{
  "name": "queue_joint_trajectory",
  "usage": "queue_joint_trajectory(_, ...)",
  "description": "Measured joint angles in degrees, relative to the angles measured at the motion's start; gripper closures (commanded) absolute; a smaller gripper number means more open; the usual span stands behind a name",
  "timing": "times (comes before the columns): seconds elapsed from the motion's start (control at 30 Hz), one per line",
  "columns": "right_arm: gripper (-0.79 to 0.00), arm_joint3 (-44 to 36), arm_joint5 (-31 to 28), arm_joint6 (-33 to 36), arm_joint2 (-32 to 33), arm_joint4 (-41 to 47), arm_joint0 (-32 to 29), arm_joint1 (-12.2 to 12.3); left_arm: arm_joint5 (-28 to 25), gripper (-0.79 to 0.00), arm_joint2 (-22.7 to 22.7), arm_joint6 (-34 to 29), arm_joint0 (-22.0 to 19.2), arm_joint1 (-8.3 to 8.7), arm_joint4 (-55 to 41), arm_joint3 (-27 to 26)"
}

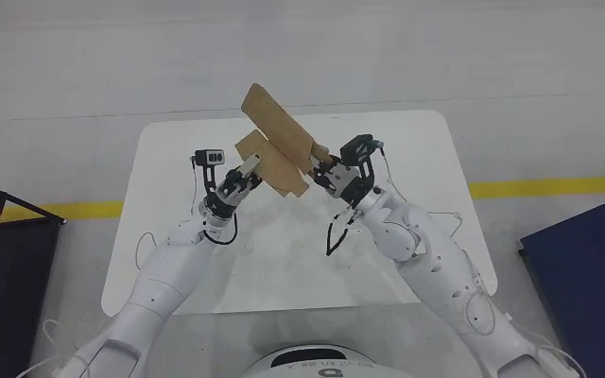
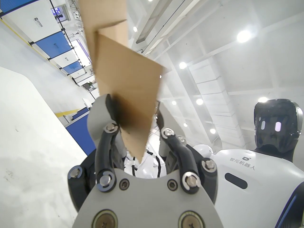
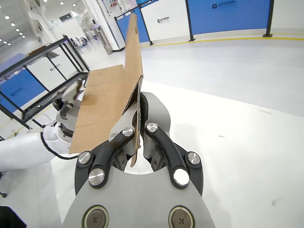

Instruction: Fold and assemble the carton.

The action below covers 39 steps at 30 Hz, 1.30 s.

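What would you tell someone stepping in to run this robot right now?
Right hand: shut on one edge of the carton.
Left hand: fingers apart, with a corner of the carton between them, resting against one finger.
Carton: cardboard sheet with flaps, held in the air above the white table, between the two arms.
Done: carton is off the table and bent along a crease.
Left: nearly all the folding and assembly; no box shape yet.

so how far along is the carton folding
Done: the carton is up off the table. In hand: the right claw clamps one edge, the left claw is at another flap. Left: no box shape yet, panels lie splayed, so nearly all folding remains.
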Motion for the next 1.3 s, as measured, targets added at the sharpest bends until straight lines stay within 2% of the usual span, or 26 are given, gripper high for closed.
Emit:
queue_joint_trajectory(0.1,0.0,-1.0,0.6,0.2,0.1,-3.9,-0.7,0.1,0.1,-0.785,-0.4,-0.1,0.1,0.02,-0.1,0.1)
queue_joint_trajectory(0.17,0.0,-2.0,-0.5,0.3,0.4,-2.9,-1.5,0.1,0.2,-0.785,-0.7,-0.2,0.3,0.02,0.0,0.2)
queue_joint_trajectory(0.43,0.0,-3.4,-5.9,-0.8,5.5,13.8,-3.9,0.2,0.0,-0.785,-1.8,0.0,1.1,0.08,0.5,1.2)
queue_joint_trajectory(0.53,0.0,-3.6,-6.7,-0.6,6.9,15.5,-4.4,0.3,0.0,-0.785,-2.3,0.0,1.3,0.13,0.5,1.2)
queue_joint_trajectory(0.73,0.0,-4.7,-5.1,-0.7,7.3,10.7,-5.0,0.3,0.2,-0.785,-2.8,-0.2,1.8,0.16,0.7,0.2)
queue_joint_trajectory(1.0,0.0,-4.8,-5.1,-0.7,5.9,9.6,-4.5,-0.1,0.9,-0.785,-0.3,-0.9,1.6,-0.74,1.8,0.6)
queue_joint_trajectory(1.3,0.0,-4.3,-6.5,4.3,4.1,4.7,-4.1,-0.1,0.3,-0.785,-0.4,-0.3,0.5,-1.37,0.9,0.8)
